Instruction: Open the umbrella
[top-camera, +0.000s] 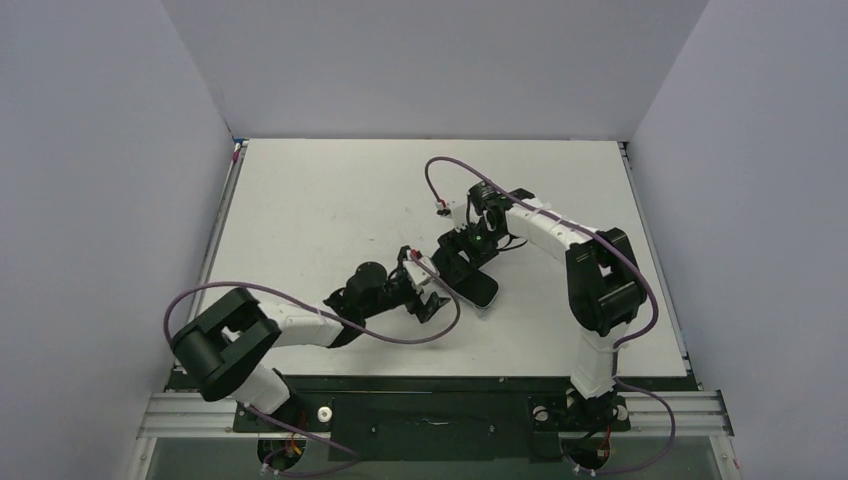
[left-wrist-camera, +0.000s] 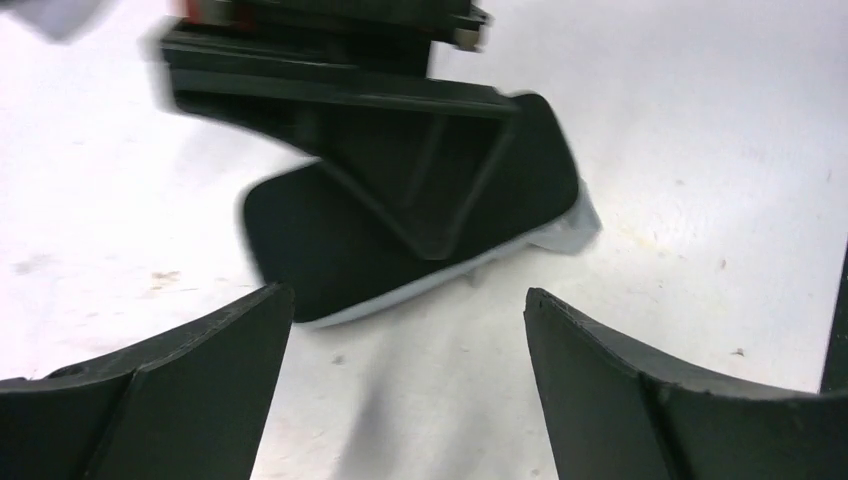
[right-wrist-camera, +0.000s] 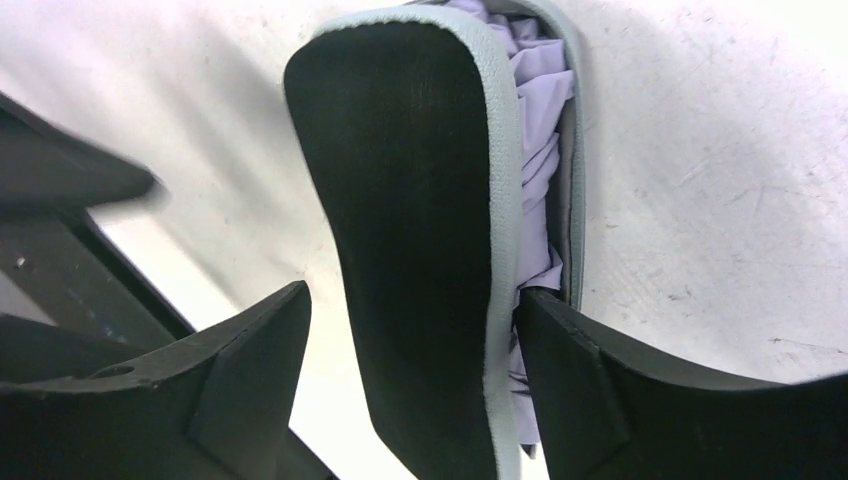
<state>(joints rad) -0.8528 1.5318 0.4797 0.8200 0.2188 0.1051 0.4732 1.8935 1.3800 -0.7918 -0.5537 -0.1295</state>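
The big white table (top-camera: 320, 200) holds everything, and the umbrella (top-camera: 478, 288) lies flat on it. The right arm (top-camera: 560, 235) bends round from the right of the umbrella and comes down on top of it. The left arm (top-camera: 290, 325) stretches low over the table from the left of the umbrella and stops just beside it. The umbrella is not spread out. From the right wrist, the umbrella (right-wrist-camera: 410, 200) shows a long black flap with a pale edge, and soft pale purple cloth is bunched up next to the flap. The right claw (top-camera: 465, 255) sits over the umbrella with one finger on each side of the flap. One finger (right-wrist-camera: 600, 380) touches the cloth side of the umbrella, and the other finger has a bit of bare table between it and the flap, so this claw is loose and not squeezing. The left claw (top-camera: 432, 303) points at the umbrella from just beside it. Its two fingers are spread wide with nothing between them but table, and the umbrella (left-wrist-camera: 310, 260) lies just past their tips.
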